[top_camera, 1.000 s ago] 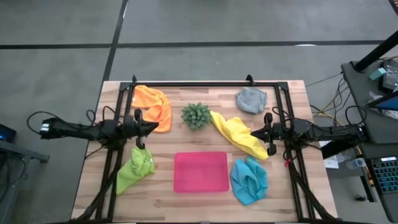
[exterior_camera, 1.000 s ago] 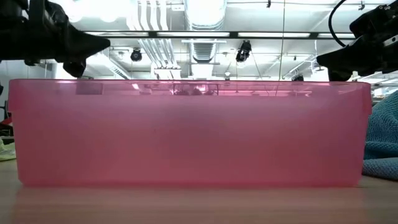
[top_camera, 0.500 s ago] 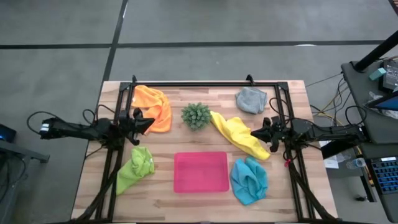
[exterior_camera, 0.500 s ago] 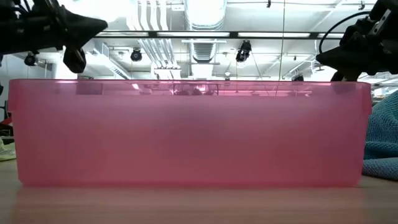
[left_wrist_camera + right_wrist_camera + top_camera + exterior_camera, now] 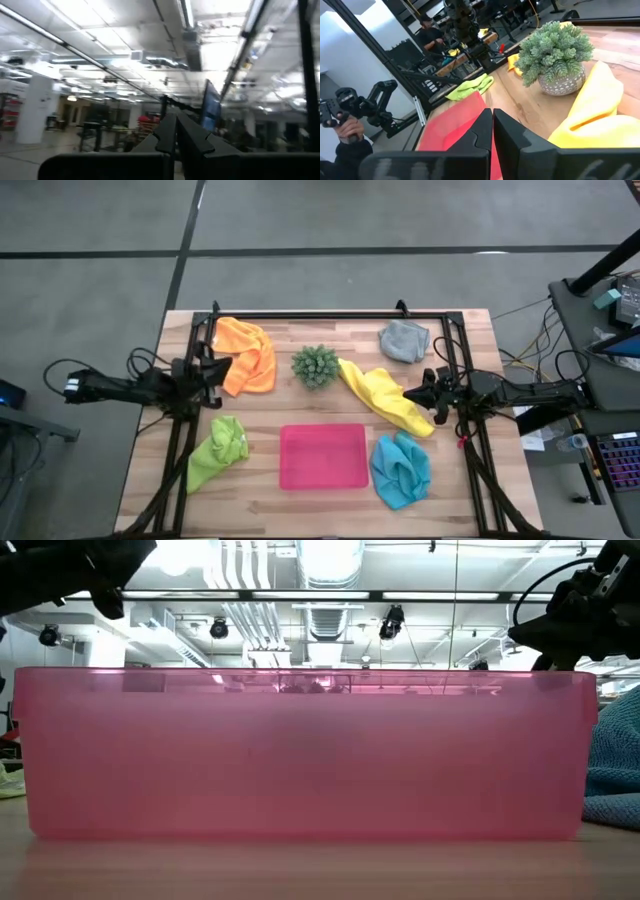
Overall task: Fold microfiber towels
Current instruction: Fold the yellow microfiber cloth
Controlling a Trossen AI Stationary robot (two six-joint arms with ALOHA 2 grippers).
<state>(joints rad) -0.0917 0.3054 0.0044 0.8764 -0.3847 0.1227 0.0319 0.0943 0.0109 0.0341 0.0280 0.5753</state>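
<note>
Lying crumpled around the pink tray point(image 5: 323, 457), all five towels waited unfolded on the tabletop point(image 5: 300, 505): orange towel point(image 5: 248, 352) far left, grey towel point(image 5: 404, 340) far right, yellow towel point(image 5: 388, 398) right of the plant point(image 5: 316, 365), lime green towel point(image 5: 219, 450) near left, light blue towel point(image 5: 400, 470) near right. Both hands were clenched and carried nothing. The left hand point(image 5: 215, 369) hung just beside the orange towel, the right hand point(image 5: 412, 393) over the yellow one, probably each arm's nearest first pick.
</note>
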